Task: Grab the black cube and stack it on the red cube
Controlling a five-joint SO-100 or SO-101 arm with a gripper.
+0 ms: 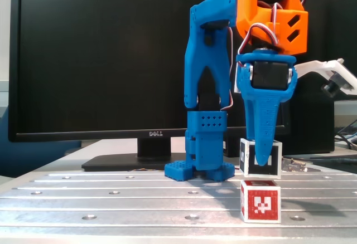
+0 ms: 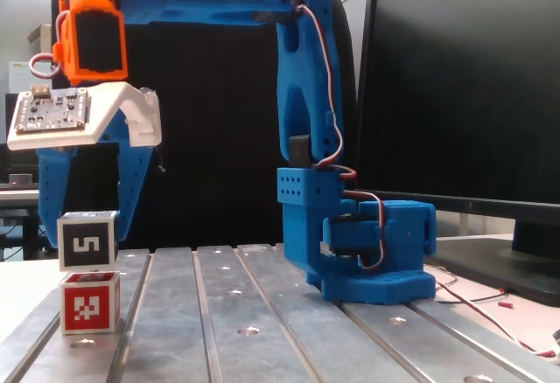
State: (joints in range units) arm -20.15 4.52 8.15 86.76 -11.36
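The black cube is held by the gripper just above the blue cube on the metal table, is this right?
Not quite: the cube below is red, not blue. In both fixed views the gripper holds the black cube just above the red cube on the metal table.

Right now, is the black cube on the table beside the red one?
No: the black cube is above the red cube, between the hand's fingers.

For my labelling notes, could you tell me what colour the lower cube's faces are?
Red, with a white blocky marker and white edges; the red cube shows best in this fixed view.
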